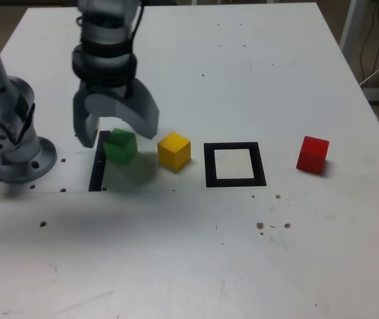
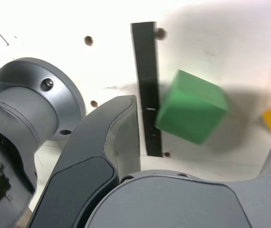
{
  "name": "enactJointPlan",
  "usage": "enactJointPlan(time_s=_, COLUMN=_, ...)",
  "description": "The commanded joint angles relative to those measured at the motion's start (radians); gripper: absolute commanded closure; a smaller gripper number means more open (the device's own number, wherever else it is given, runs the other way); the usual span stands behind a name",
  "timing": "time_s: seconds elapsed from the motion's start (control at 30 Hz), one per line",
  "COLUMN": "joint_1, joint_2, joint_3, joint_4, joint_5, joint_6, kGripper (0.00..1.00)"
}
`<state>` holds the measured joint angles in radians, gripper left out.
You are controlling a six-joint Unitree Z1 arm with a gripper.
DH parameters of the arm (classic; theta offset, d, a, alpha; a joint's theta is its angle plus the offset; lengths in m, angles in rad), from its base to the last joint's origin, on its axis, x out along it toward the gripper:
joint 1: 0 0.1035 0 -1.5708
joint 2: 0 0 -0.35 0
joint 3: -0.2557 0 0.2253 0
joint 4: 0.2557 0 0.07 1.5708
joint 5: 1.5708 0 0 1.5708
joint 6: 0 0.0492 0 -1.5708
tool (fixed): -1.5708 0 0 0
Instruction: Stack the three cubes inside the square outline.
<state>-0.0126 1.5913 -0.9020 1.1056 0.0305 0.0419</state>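
Above green cube (image 1: pixel 120 145), gripper (image 1: pixel 116 131) spread wide, gripping nothing. Cube on white table (image 1: pixel 243 252), overlapping black strip (image 1: pixel 97 169), partly masking it. Yellow cube (image 1: pixel 174 150) beside; cropped in wrist view. Square outline (image 1: pixel 235 165) empty. Red cube (image 1: pixel 312 154) well apart.

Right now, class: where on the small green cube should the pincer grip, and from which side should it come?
Come from above onto the small green cube, closing on two opposite upright faces. The open pincer is still above it.
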Motion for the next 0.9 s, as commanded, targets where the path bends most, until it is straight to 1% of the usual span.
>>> enactJointPlan(time_s=0.0, joint_1=-0.014, joint_2=0.023, joint_3=-0.048, joint_4=0.036, joint_5=0.009, joint_6=0.001, kGripper=0.00)
enactJointPlan(time_s=0.17, joint_1=-0.033, joint_2=0.062, joint_3=-0.169, joint_4=0.124, joint_5=0.035, joint_6=0.001, kGripper=0.00)
enactJointPlan(time_s=0.3, joint_1=-0.036, joint_2=0.101, joint_3=-0.261, joint_4=0.181, joint_5=0.048, joint_6=0.006, kGripper=0.00)
enactJointPlan(time_s=0.5, joint_1=-0.040, joint_2=0.166, joint_3=-0.384, joint_4=0.235, joint_5=0.051, joint_6=0.023, kGripper=0.00)
enactJointPlan(time_s=0.87, joint_1=-0.071, joint_2=0.304, joint_3=-0.673, joint_4=0.362, joint_5=0.053, joint_6=0.072, kGripper=0.01)
